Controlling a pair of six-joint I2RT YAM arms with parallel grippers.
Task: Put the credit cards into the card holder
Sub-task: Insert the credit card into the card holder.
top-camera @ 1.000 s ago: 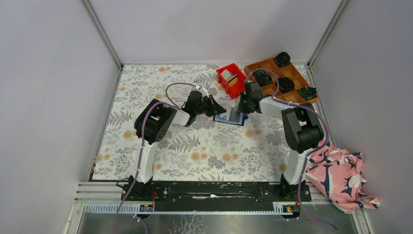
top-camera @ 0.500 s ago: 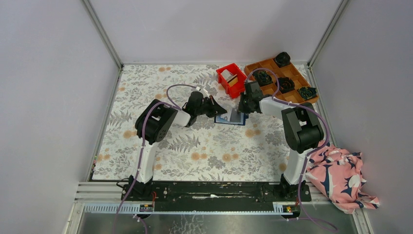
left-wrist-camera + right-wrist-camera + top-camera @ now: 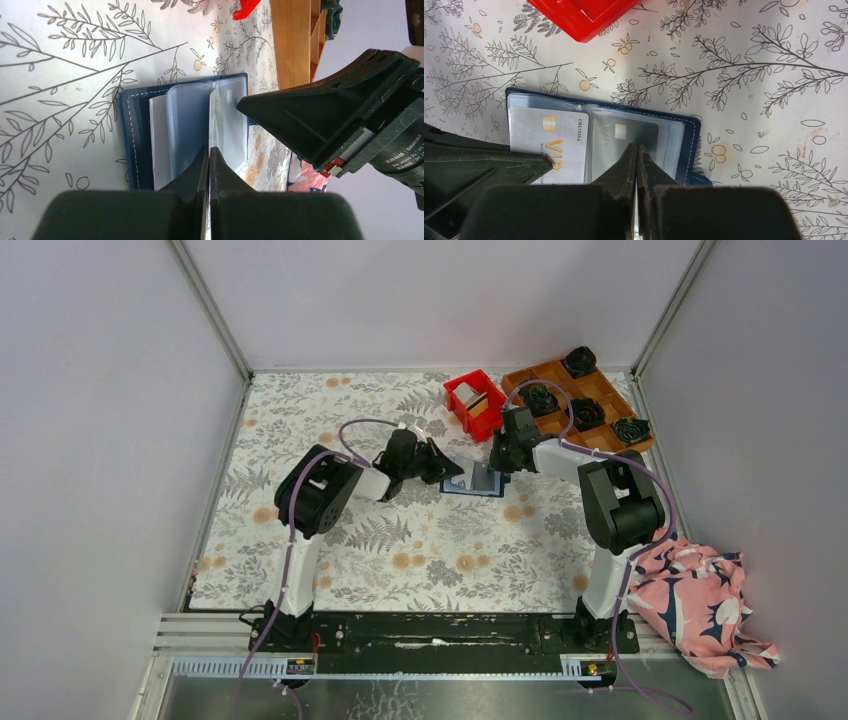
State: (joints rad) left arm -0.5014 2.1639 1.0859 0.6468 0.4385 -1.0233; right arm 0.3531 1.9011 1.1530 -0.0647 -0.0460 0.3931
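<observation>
Since a second ago: the left tool (image 3: 452, 472) has shifted slightly at the card holder's (image 3: 478, 480) left edge. The right tool (image 3: 497, 462) and the holder sit much as they were.

Top view: the holder lies open on the leaf-print counter (image 3: 400, 540), between the two tool tips and just in front of the red bin (image 3: 474, 403). The bin holds something pale and something tan (more cards? too small to tell). A wooden tray (image 3: 590, 405) of dark bundles stands to the right.

Left wrist: the left tool's fingers are pressed together with no gap, tips at the edge of the clear sleeves (image 3: 187, 125). Whether a leaf is pinched between them, I cannot tell. The cover is navy with pale stitching, and one glossy, floppy plastic leaf stands up.

Right wrist: the right tool's fingers are also closed flat together, with the tip down on the right-hand sleeve, probably pinning it flat. A pale VIP card (image 3: 551, 145) with a gold chip stands up over the left side, and the left tool's tip touches it. A second card (image 3: 624, 135) shows grey through the right sleeve. Only the grey one looks seated (my judgement: the VIP card is still to go in).
</observation>
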